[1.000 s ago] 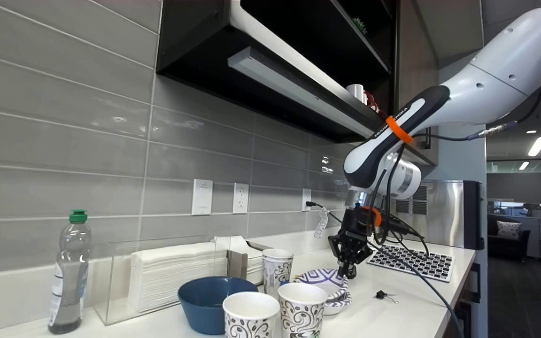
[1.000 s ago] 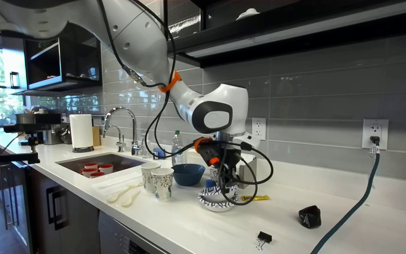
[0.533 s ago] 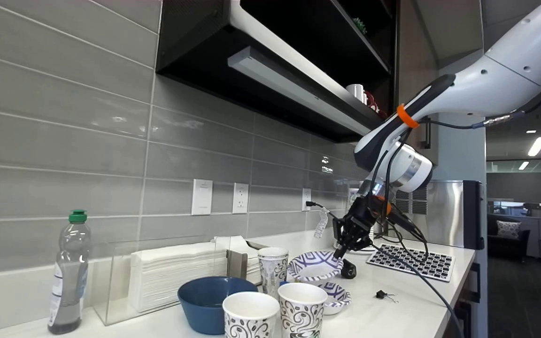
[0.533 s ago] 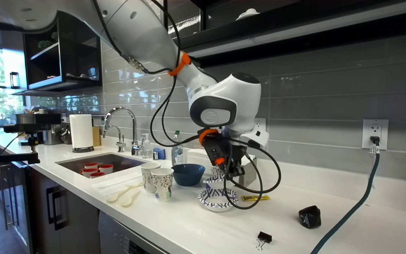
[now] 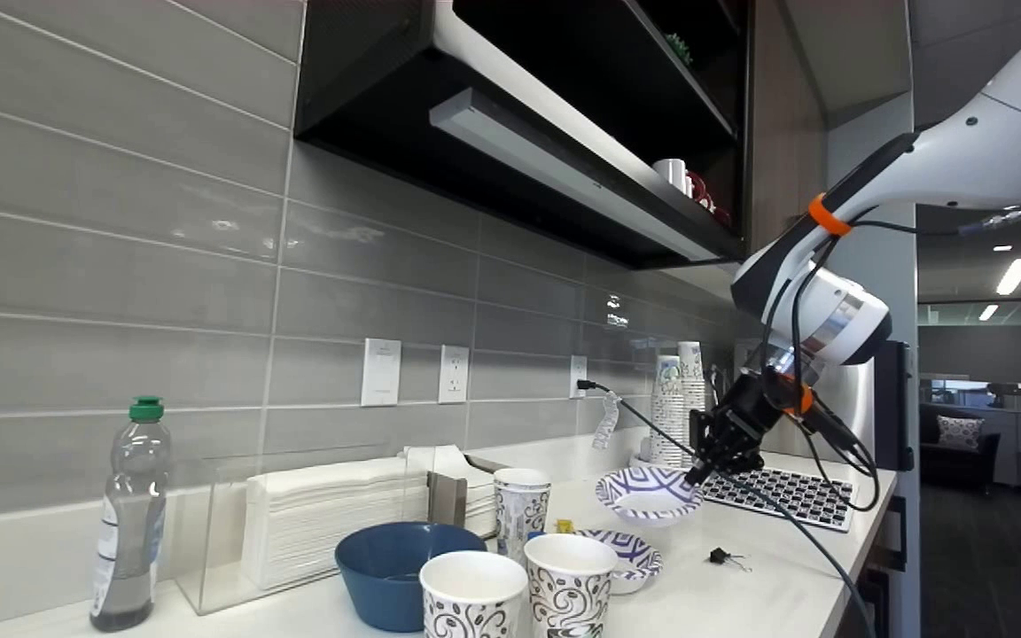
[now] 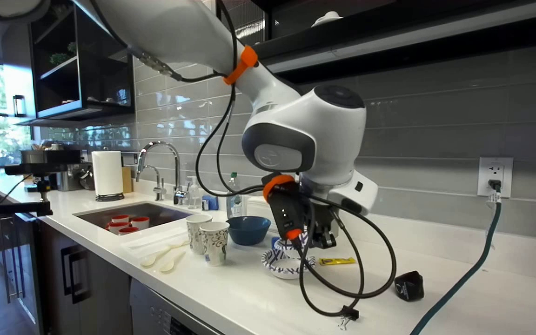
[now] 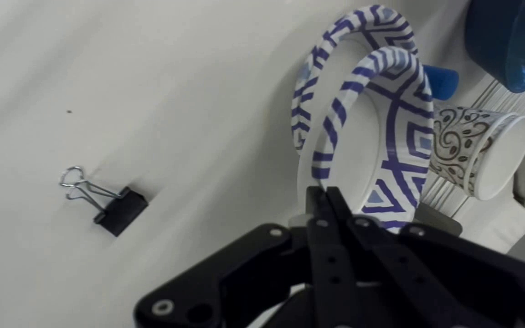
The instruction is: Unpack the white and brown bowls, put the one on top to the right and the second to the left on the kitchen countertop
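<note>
- Gripper (image 7: 327, 194) closed tight, pinching rim of upper bowl (image 7: 374, 136), aloft.
- Lower bowl (image 5: 638, 560) on countertop (image 5: 697, 594), 7 o'clock from upper bowl in an exterior view.

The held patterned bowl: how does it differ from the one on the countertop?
The held bowl is raised above the countertop, while the lower bowl rests on it. The gripper is shut on the held bowl's rim; nothing grips the lower bowl. In the wrist view, the held bowl partly covers the lower bowl. Both are white with purple geometric patterning.
</note>
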You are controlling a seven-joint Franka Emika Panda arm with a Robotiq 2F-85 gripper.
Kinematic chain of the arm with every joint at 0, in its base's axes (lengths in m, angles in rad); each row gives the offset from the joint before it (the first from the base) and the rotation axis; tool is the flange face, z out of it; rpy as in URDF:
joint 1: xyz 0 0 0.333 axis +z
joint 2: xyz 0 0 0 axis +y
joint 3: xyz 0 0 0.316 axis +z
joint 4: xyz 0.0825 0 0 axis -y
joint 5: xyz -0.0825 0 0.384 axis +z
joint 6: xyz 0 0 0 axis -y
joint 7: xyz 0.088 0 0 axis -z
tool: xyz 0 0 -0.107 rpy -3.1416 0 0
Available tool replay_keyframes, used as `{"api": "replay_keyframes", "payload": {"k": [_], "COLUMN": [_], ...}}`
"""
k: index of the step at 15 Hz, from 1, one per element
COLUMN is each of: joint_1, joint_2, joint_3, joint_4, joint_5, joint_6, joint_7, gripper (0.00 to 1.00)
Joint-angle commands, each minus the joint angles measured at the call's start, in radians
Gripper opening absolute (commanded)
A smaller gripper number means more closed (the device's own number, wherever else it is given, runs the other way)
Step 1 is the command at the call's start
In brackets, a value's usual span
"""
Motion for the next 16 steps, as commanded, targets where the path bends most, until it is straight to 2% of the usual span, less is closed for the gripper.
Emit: {"api": "replay_keyframes", "payload": {"k": [1, 5, 9, 16], "joint_1": [-0.027, -0.053, -0.064, -0.05], "joint_2": [-0.089, -0.138, -0.137, -0.073], "joint_3": [-0.052, -0.12, -0.165, -0.157], "joint_4": [-0.118, -0.2, -0.236, -0.231], "joint_5": [0.033, 0.067, 0.101, 0.12], "joint_6": [-0.035, -0.044, -0.036, -0.019], "joint_7": [-0.085, -0.146, -0.147, -0.127], "gripper": [0.01, 0.01, 0.01, 0.01]}}
